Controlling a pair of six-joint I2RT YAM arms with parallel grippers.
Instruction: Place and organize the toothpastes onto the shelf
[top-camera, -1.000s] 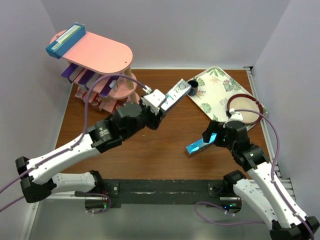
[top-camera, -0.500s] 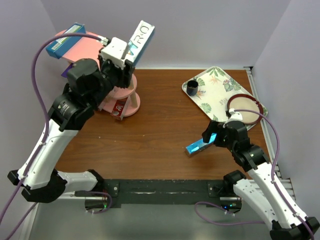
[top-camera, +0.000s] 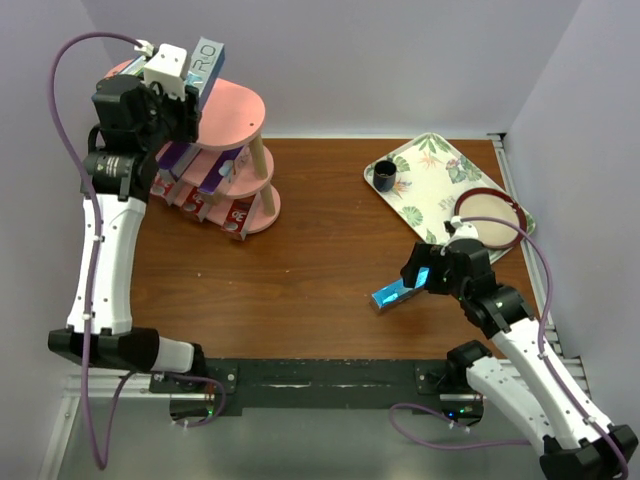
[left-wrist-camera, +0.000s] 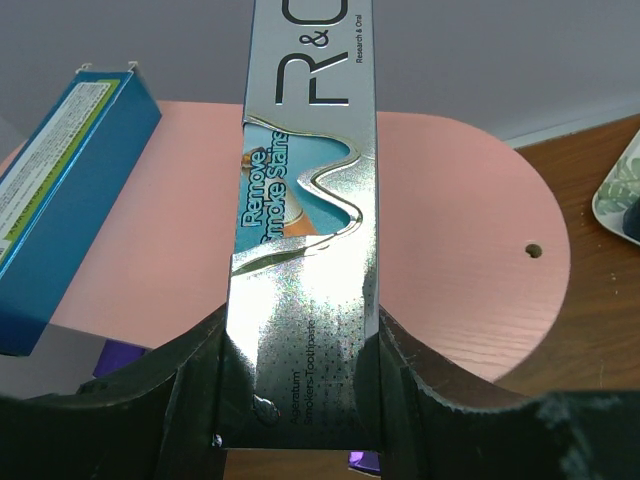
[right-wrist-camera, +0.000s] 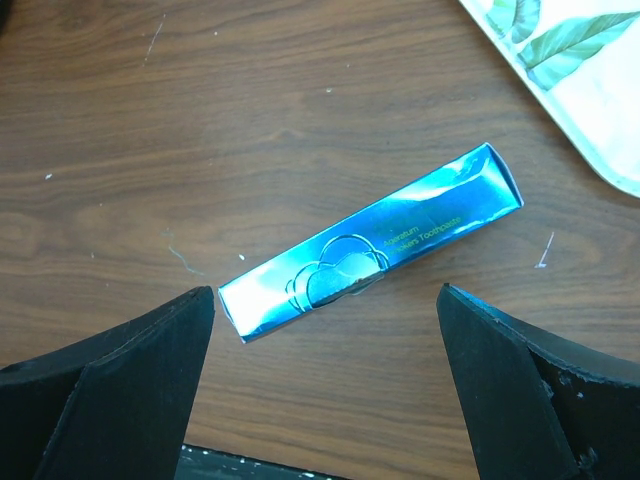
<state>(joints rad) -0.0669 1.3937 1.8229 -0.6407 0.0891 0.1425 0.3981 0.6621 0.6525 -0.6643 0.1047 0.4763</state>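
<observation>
Silver cardboard, glossy and probably slick, light and stiff yet crushable: I am pinching this toothpaste carton (left-wrist-camera: 305, 200) across its narrow width near one end in my left claw (left-wrist-camera: 300, 380), holding it over the top board of the shelf (left-wrist-camera: 450, 220).

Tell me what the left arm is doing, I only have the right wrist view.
Observer: The left gripper is shut on a silver carton, holding it over the shelf's top board.
Operator: Anything else on that board?
Observer: One blue carton lies on it, left of the silver one in the left wrist view.
Operator: And the lower tiers?
Observer: The middle tier holds purple cartons, the bottom one red cartons.
</observation>
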